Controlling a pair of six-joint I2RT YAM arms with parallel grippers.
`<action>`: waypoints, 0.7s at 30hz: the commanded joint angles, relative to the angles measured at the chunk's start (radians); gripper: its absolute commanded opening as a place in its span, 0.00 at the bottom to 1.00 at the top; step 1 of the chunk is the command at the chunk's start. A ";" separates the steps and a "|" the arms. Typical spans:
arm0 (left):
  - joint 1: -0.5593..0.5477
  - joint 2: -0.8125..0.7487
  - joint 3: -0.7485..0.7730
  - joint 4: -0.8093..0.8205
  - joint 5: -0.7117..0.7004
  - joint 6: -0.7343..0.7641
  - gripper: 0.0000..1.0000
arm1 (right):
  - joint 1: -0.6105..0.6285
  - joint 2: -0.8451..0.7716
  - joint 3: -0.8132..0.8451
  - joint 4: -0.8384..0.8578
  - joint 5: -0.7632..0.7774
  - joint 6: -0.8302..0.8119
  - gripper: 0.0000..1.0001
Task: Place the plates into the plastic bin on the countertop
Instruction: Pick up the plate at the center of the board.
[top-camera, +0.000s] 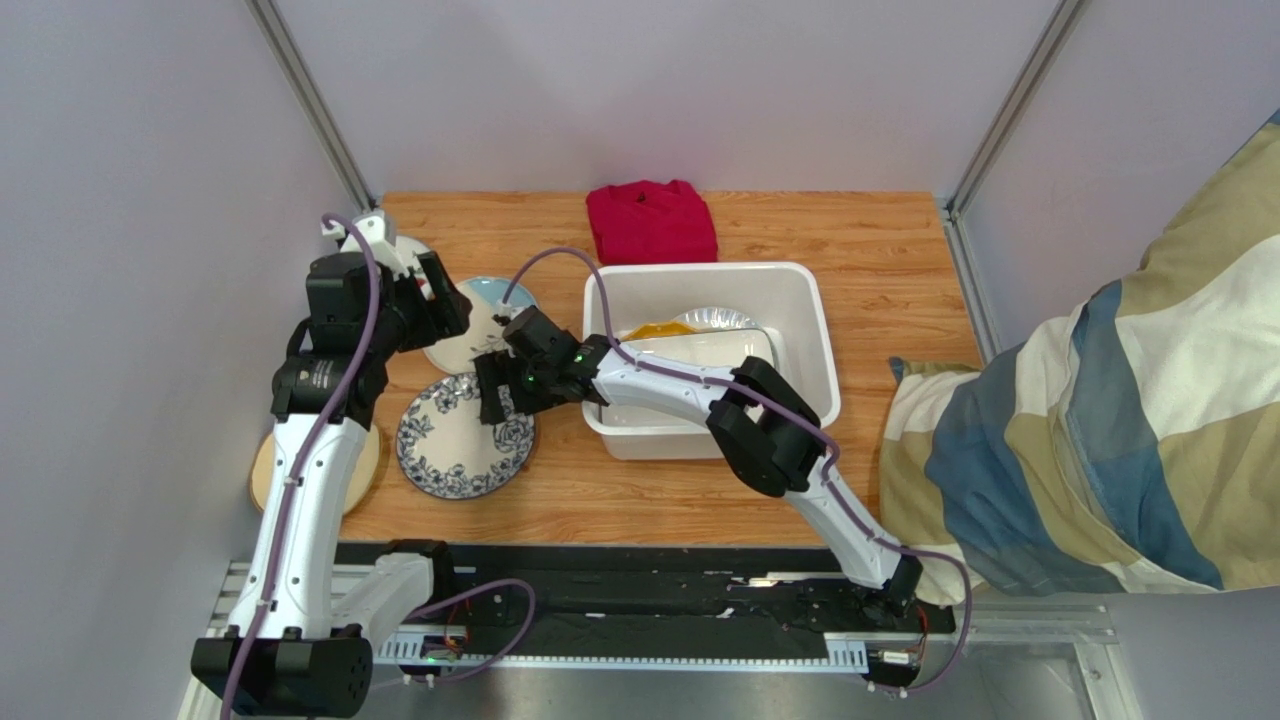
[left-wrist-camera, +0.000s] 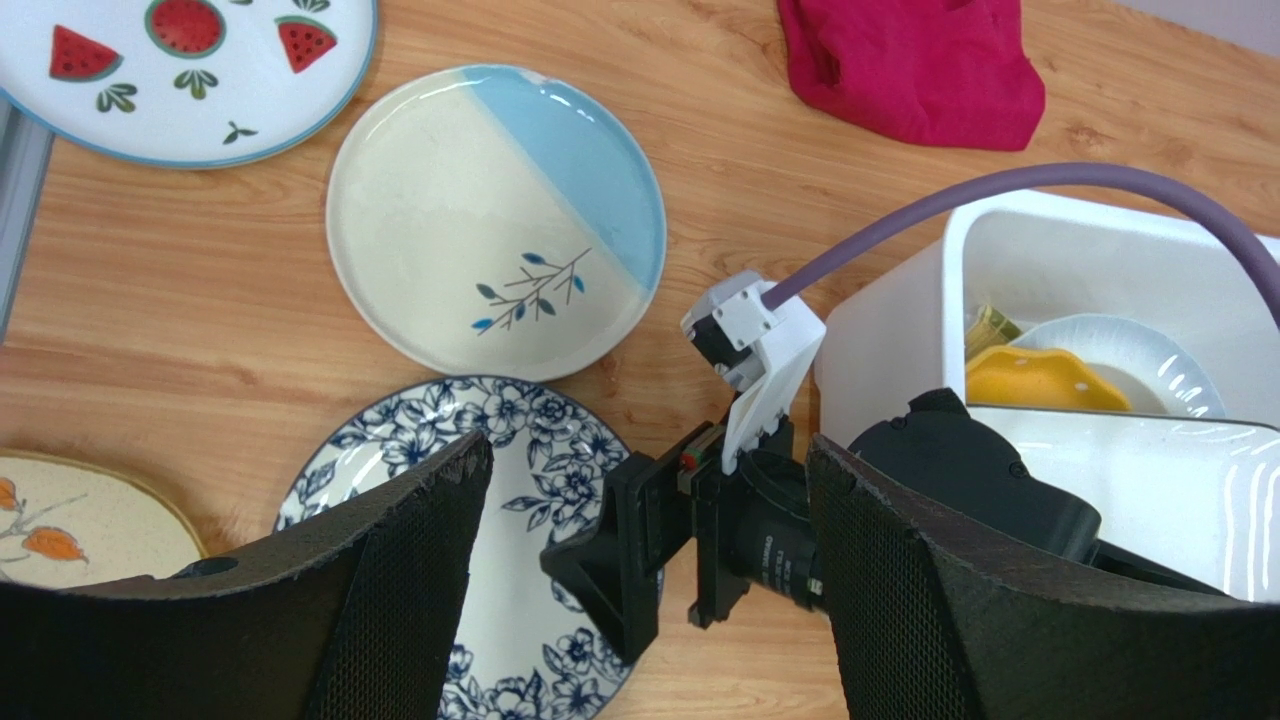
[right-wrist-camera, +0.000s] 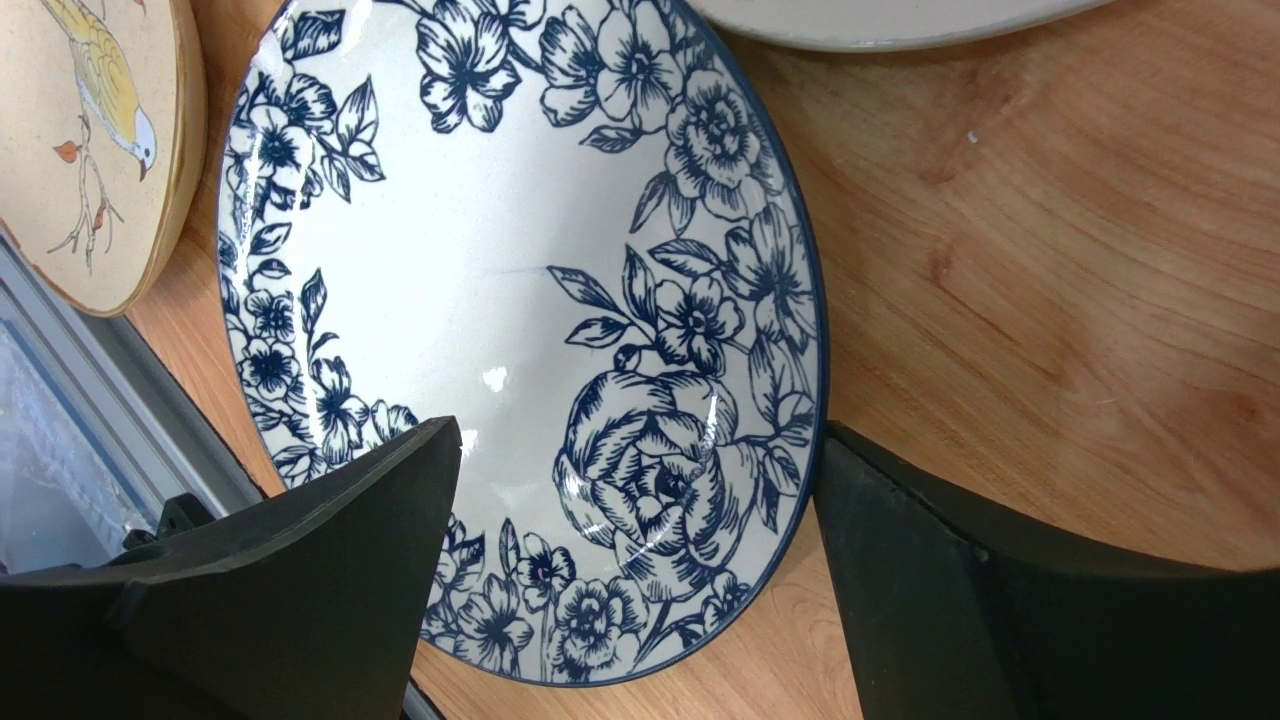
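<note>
Right gripper (right-wrist-camera: 631, 488) is hovering, jaws spread and empty, over blue floral plate (right-wrist-camera: 496, 285); looking glazed, likely slippery, brittle. Suggesting a rim pinch.

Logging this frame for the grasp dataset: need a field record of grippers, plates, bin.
right gripper: open, fingers either side of the floral plate rim, not closed on it
left gripper: open, empty, above the table
floral plate: flat on the table, outside the bin
bin contents seen: yellow plate, white plate
other plates outside: cream-and-blue plate, watermelon plate, bird plate
red cloth: on the table, beyond the bin
</note>
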 joint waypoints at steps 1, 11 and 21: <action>0.007 0.003 -0.018 0.044 0.011 0.025 0.82 | -0.001 0.043 0.025 0.007 -0.060 -0.011 0.88; 0.007 -0.007 -0.035 0.056 0.035 0.024 0.82 | -0.004 0.099 0.059 -0.013 -0.057 0.027 0.57; 0.007 -0.022 -0.046 0.063 0.046 0.022 0.82 | -0.005 0.139 0.094 -0.042 0.001 0.029 0.00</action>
